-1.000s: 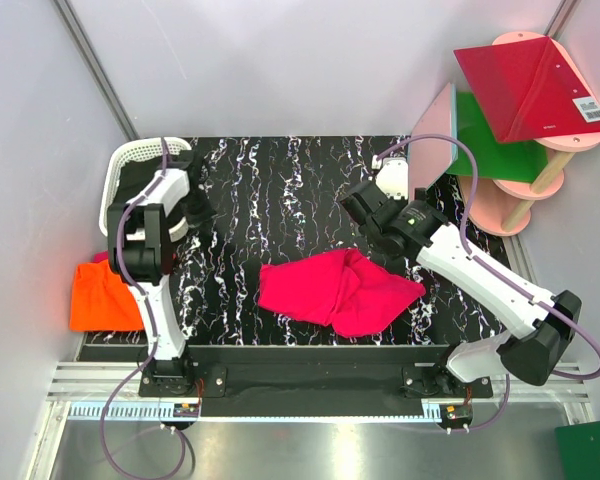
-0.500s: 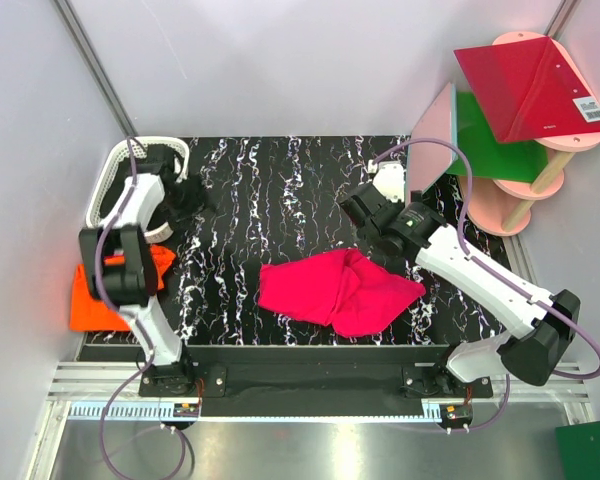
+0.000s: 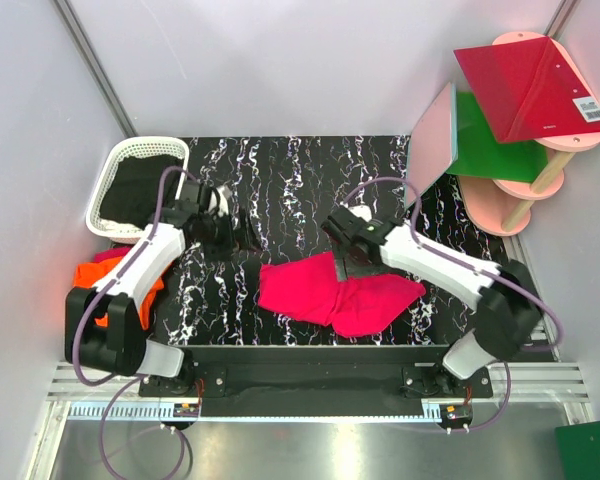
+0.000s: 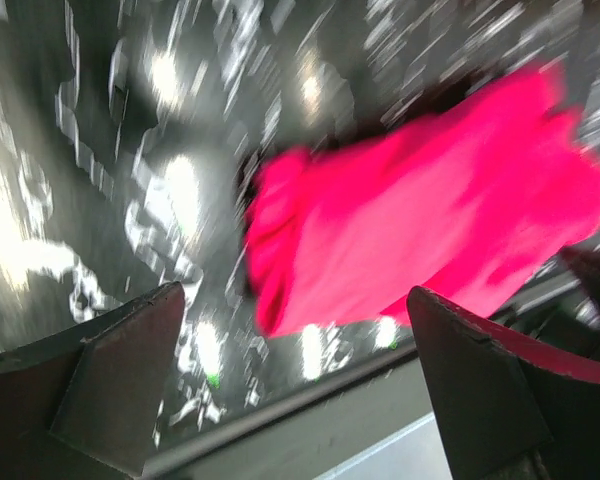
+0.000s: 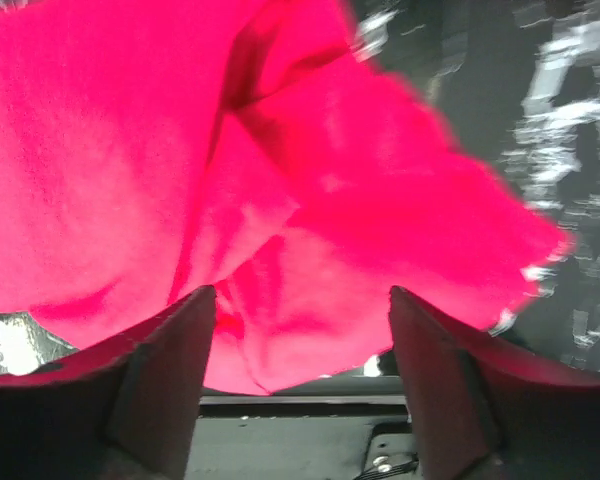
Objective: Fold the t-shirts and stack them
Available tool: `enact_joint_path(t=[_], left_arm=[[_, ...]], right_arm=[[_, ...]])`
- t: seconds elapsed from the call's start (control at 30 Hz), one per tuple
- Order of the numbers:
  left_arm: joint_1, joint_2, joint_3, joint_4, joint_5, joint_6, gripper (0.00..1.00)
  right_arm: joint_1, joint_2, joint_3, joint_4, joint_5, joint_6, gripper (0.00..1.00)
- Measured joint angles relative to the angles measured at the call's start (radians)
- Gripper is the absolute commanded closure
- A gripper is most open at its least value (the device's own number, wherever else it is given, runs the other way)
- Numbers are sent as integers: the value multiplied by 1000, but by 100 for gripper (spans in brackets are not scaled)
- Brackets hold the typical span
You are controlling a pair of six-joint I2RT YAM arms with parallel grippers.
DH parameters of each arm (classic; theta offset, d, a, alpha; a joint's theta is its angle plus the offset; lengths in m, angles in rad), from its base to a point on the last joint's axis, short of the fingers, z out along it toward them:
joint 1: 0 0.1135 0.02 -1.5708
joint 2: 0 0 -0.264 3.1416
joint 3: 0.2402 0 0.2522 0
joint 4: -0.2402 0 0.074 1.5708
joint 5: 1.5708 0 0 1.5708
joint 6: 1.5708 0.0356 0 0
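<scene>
Since both arms swung inward, left end effector (image 3: 240, 232) and right end effector (image 3: 348, 262) hang jaws apart by pink t-shirt (image 3: 320, 292) on desk (image 3: 300, 180); orange t-shirt (image 3: 88, 272) lies left; basket (image 3: 140, 147) holds dark cloth (image 3: 135, 195), probably.

There are three t-shirts: two pink t-shirts (image 3: 310, 290) and one orange t-shirt (image 3: 87, 277). There are two robot arms, the left arm (image 3: 145, 262) and the right arm (image 3: 442, 263). There is one white basket (image 3: 104, 195). There are three flat boards: one red board (image 3: 525, 85), one green board (image 3: 490, 148) and one pale pink board (image 3: 432, 140). There is one bench (image 3: 290, 180).
</scene>
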Motion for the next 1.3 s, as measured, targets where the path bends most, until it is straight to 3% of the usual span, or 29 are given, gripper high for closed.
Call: enact_joint_path(t=[0.2,0.3,0.33,0.43,0.53,0.57,0.77,0.97,1.17,1.3], left_arm=[[0,-17,-119,-30,12,8,1],[0,-52,-139,-28,12,13,1],[0,-64,-143,-28,12,14,1],[0,-82,-147,-26,12,18,1],[0,-82,-147,-25,11,19,1],[0,-82,-147,-25,11,20,1],[0,-77,-147,-26,10,30,1],[0,-46,-147,-29,4,35,1],[0,-34,-146,-33,3,37,1],[0,-39,-135,-35,10,38,1]], right_arm=[[0,163,36,33,-165,14,21],[0,200,69,40,-208,16,26],[0,211,80,45,-218,16,34],[0,246,105,51,-236,14,45],[0,295,129,47,-251,2,96],[0,315,141,43,-256,-2,100],[0,351,195,13,-271,-13,100],[0,253,309,-8,-248,-43,100],[0,159,424,66,-174,-118,100],[0,229,486,132,-150,-177,100]])
